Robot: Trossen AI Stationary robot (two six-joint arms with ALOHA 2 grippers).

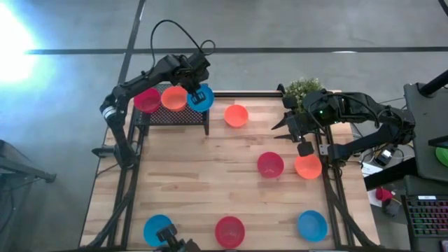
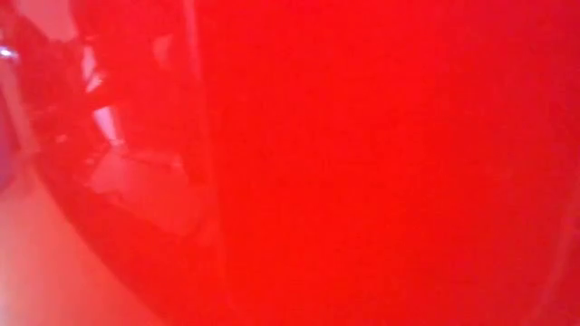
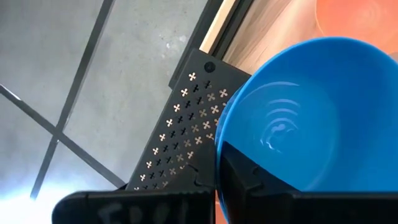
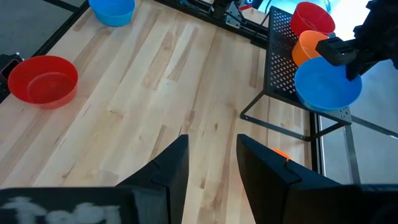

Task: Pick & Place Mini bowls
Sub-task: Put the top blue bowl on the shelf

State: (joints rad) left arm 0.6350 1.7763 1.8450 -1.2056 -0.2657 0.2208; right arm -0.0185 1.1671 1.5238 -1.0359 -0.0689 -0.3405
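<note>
On the black perforated rack (image 1: 175, 115) at far left: red bowl (image 1: 147, 100), orange bowl (image 1: 173, 97), then blue bowl (image 1: 201, 98) pinched at its rim by the left pincer (image 1: 196, 91). Right pincer (image 1: 302, 136) spread, empty, above the counter (image 1: 210, 182) beside the potted plant (image 1: 302, 89).

Glossy smooth plastic blue bowl (image 3: 311, 118), matt black perforated metal rack (image 3: 186, 118), pale grained wooden table (image 4: 155, 81)
</note>
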